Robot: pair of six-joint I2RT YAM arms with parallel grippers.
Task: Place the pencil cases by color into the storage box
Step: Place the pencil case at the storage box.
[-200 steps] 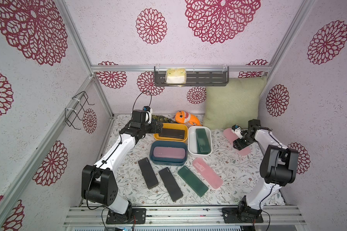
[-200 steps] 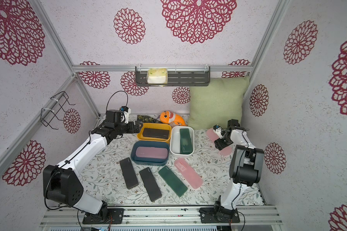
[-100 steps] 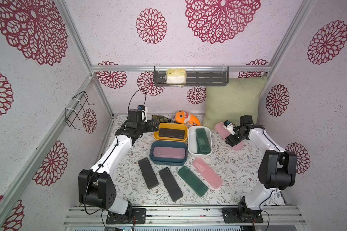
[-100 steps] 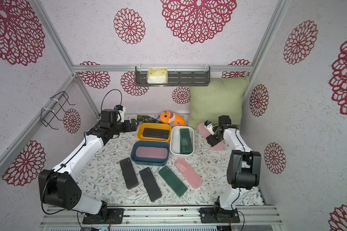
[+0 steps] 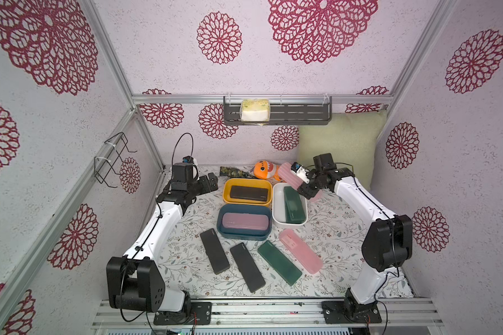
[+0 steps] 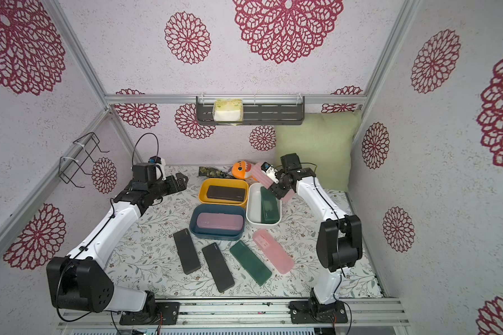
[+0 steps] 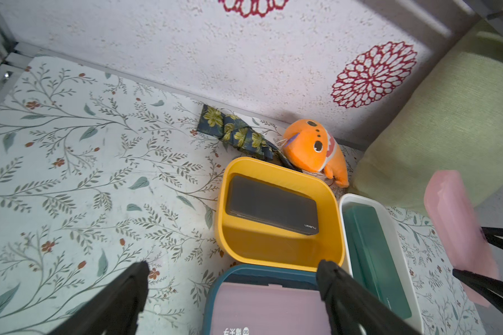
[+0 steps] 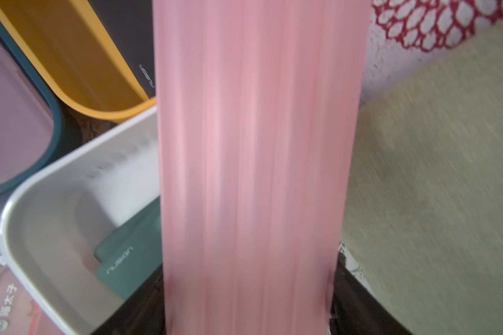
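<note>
My right gripper (image 5: pixel 307 190) (image 8: pixel 249 284) is shut on a pale pink pencil case (image 5: pixel 288 177) (image 8: pixel 253 159), held tilted in the air over the far end of the white tub (image 5: pixel 276 203). That tub holds a green case (image 5: pixel 294 204). A black case (image 5: pixel 249 193) lies in the yellow tub (image 5: pixel 229 198), a pink one (image 5: pixel 244 223) in the blue tub (image 5: pixel 219 222). Two black cases (image 5: pixel 214 251) (image 5: pixel 247 266), a green case (image 5: pixel 279 266) and a pink case (image 5: pixel 300 251) lie on the table in front. My left gripper (image 5: pixel 209 182) (image 7: pixel 234 266) hangs open and empty left of the yellow tub.
An orange plush fish (image 5: pixel 263 169) and a folded patterned cloth (image 5: pixel 233 171) lie at the back wall behind the tubs. A green pillow (image 5: pixel 340 148) leans in the back right corner. A shelf (image 5: pixel 299 114) hangs on the back wall, a wire rack (image 5: pixel 111 159) on the left wall.
My right gripper has carried the pink case leftward from the table's right side to the far end of the white tub. My left gripper has drawn back to the left, away from the yellow tub.
</note>
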